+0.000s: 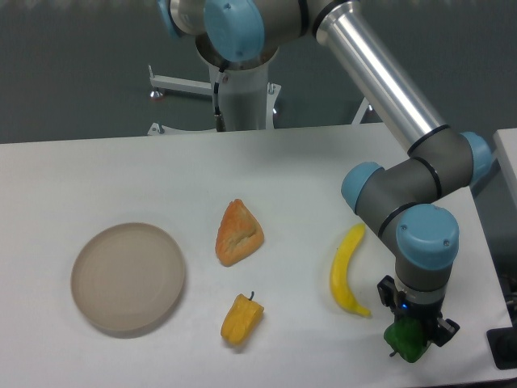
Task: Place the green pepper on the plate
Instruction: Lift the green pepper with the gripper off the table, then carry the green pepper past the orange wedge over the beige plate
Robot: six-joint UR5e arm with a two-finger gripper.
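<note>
The green pepper [408,340] is held in the air above the front right corner of the table, glossy and dark green. My gripper [414,330] points straight down onto it, its black fingers on either side of the pepper; how tightly they close on it is hidden by the wrist. The beige plate [128,277] rests far off at the left side of the table with nothing on it.
A yellow banana [347,268] lies just left of the gripper. A yellow-orange pepper [241,318] and an orange bread-like wedge [238,234] sit between the gripper and the plate. The table's front and right edges are close to the pepper.
</note>
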